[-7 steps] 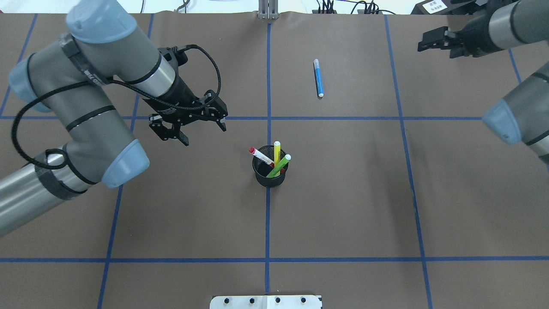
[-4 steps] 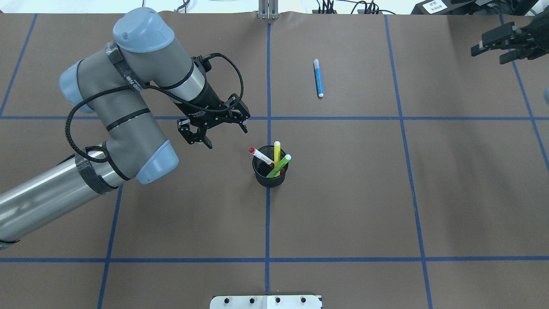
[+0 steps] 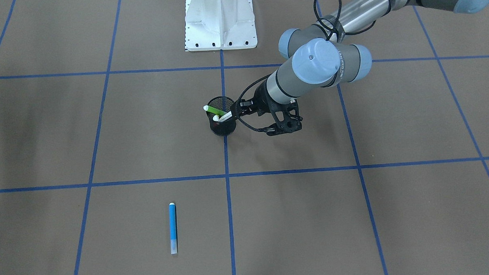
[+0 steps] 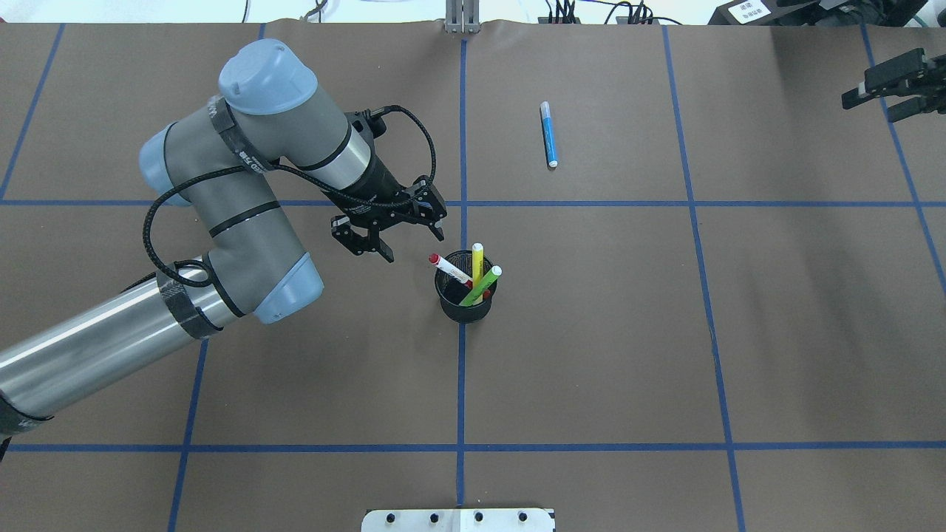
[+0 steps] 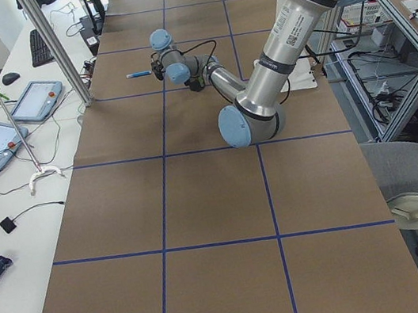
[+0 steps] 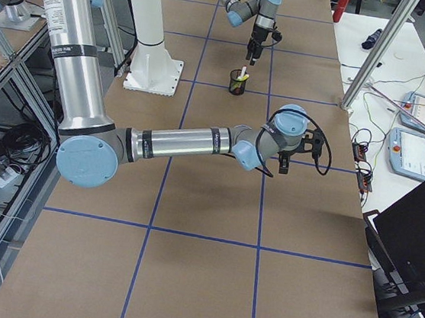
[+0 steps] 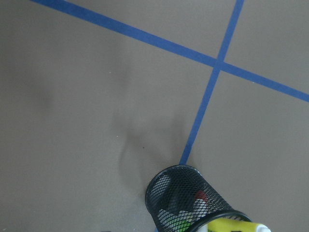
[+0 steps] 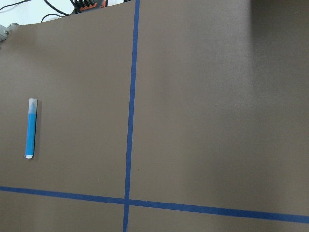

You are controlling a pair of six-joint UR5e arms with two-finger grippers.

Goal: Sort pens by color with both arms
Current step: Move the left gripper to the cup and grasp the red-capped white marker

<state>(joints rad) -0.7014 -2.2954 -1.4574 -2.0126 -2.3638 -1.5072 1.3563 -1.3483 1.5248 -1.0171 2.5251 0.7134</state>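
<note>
A black mesh cup (image 4: 464, 309) stands at the table's middle and holds three pens: white with red caps (image 4: 451, 270), yellow (image 4: 477, 258) and lime green (image 4: 482, 284). The blue pen (image 4: 548, 134) lies flat on the table, far right of the cup; it also shows in the front view (image 3: 173, 227) and the right wrist view (image 8: 31, 128). My left gripper (image 4: 415, 248) is open and empty, just left of the cup and above the table. My right gripper (image 4: 883, 92) is open and empty at the far right edge. The cup (image 7: 186, 200) fills the left wrist view's bottom.
Blue tape lines (image 4: 463, 384) split the brown table cover into squares. The white pedestal base (image 3: 220, 22) stands at the robot's side of the table. Cables and plugs (image 4: 562, 15) sit along the far edge.
My left arm has swung right, bringing its open gripper from the left square up to the cup. My right gripper has drawn back to the table's right edge. The pens have not moved.
</note>
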